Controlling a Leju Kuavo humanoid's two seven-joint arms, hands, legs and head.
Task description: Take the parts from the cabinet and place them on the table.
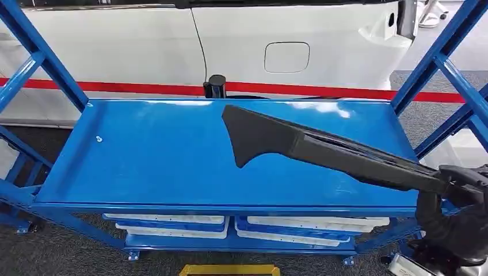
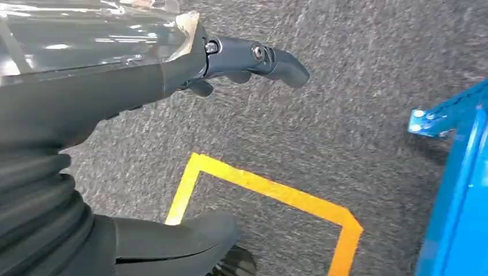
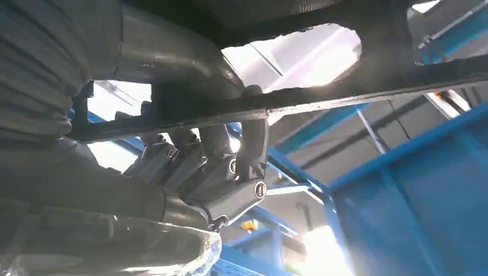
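- The right hand [image 1: 460, 190], in a black glove at the near right corner of the blue shelf [image 1: 144, 167], grips one end of a long black part [image 1: 322, 150].
- From that hand the black part reaches out over the shelf toward its middle; its free end widens into a flared, flat shape above the far centre. Whether that end touches the shelf surface cannot be told.
- In the right wrist view the fingers [image 3: 230, 172] curl up around a thin edge of the part [image 3: 345, 92], which crosses above them.
- The left hand [image 2: 247, 60] hangs over grey carpet, holding nothing, its fingers together and slightly curled, near a yellow floor marking [image 2: 270, 192].
- The shelf has blue diagonal frame braces [image 1: 437, 63] on both sides.
- Below the shelf, a lower level holds white and blue trays [image 1: 172, 224] side by side.
- Behind the shelf stands a white car body [image 1: 288, 46] with a fuel flap, above a red stripe [image 1: 322, 90].
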